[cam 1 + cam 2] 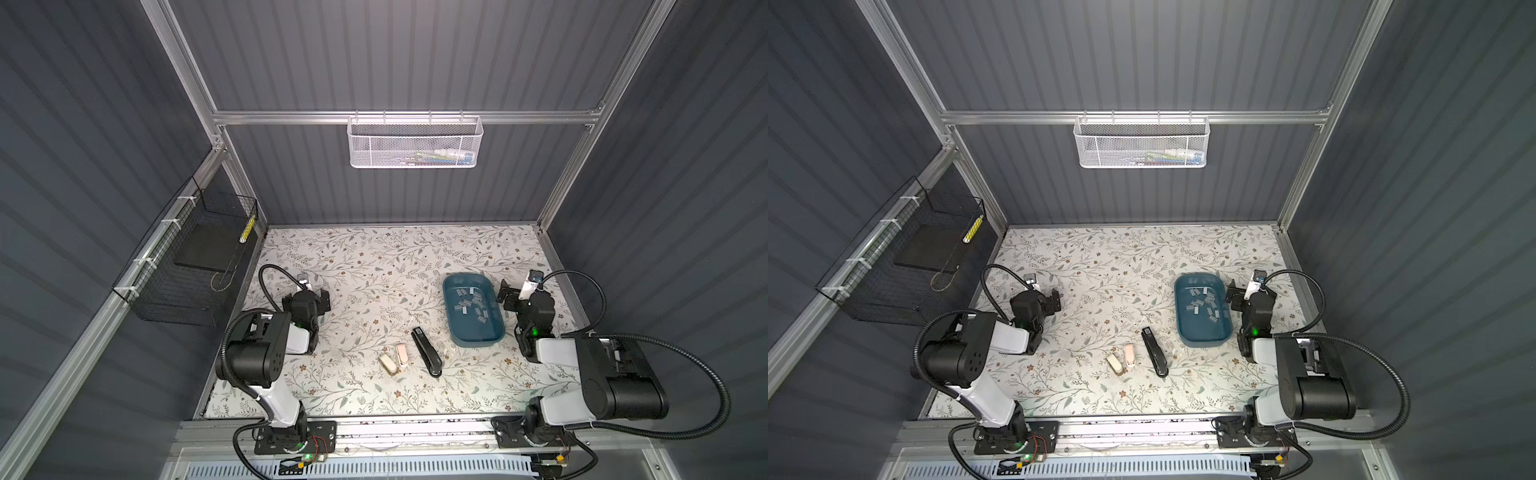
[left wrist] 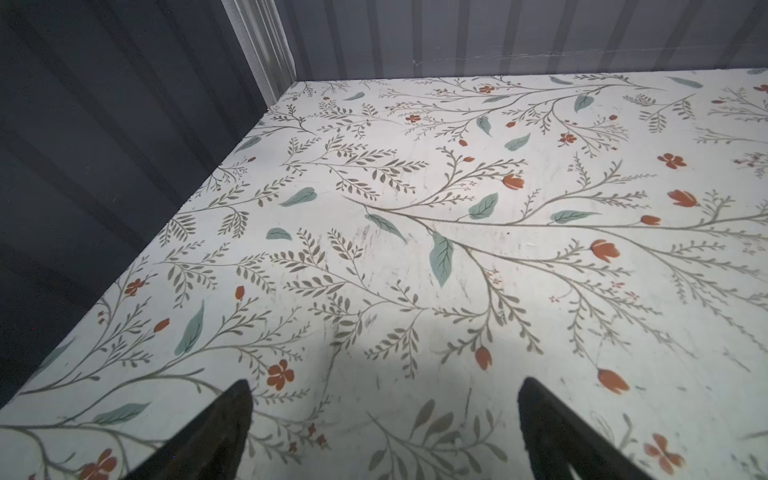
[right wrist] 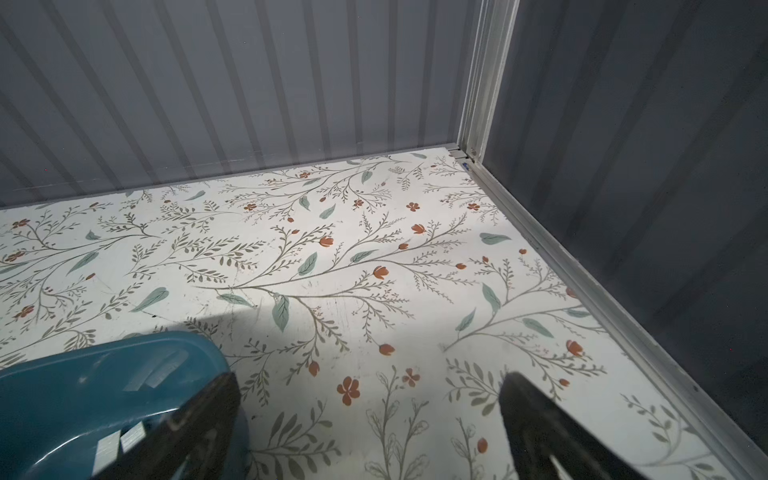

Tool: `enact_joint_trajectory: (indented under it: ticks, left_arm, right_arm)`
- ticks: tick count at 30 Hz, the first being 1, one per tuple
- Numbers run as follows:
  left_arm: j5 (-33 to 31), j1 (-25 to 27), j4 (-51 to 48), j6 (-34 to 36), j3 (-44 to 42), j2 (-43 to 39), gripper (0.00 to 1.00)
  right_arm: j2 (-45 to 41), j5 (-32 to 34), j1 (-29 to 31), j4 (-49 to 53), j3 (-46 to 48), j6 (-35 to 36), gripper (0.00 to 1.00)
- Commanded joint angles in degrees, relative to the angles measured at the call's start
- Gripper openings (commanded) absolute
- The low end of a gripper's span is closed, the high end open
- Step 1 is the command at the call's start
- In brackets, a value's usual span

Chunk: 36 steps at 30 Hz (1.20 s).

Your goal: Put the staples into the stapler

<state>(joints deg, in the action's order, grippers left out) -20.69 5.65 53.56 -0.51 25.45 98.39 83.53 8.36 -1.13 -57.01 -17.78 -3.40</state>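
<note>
Silver staples (image 1: 473, 302) lie jumbled in the teal tray (image 1: 478, 341); my left pincer (image 2: 384, 399) and right pincer (image 3: 370, 386) gape wide, empty. Pinched carelessly, a thin strip could skid or snap.

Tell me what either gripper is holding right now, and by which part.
Nothing is held. The left gripper and right gripper both stand open and empty.
</note>
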Motion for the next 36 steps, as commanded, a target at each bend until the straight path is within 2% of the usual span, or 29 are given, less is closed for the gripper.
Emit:
enact_joint_trajectory:
  ticks: [1,26,31,34,36]
  left_arm:
    - [0.5,0.1,0.1,-0.5,0.9,-0.1,1.0]
    - [0.5,0.1,0.1,-0.5,0.9,0.0,1.0]
    - [0.6,0.1,0.1,-0.5,0.9,0.0,1.0]
    - [0.5,0.1,0.1,-0.5,0.9,0.0,1.0]
    - [0.6,0.1,0.9,-0.2,0.5,-0.1,1.0]
  right_arm:
    - [0.1,0.4,0.1,-1.2,0.2,0.3,0.99]
    - [-0.1,-0.4,0.2,-1.9,0.6,0.9,0.99]
    - [-9.6,3.1,0.3,3.0,2.6,-0.2,0.99]
    - [-14.9,7.9,0.8,4.0,5.0,-2.3,0.99]
    - [-20.5,10.1,0.8,11.1,4.7,-6.4,0.99]
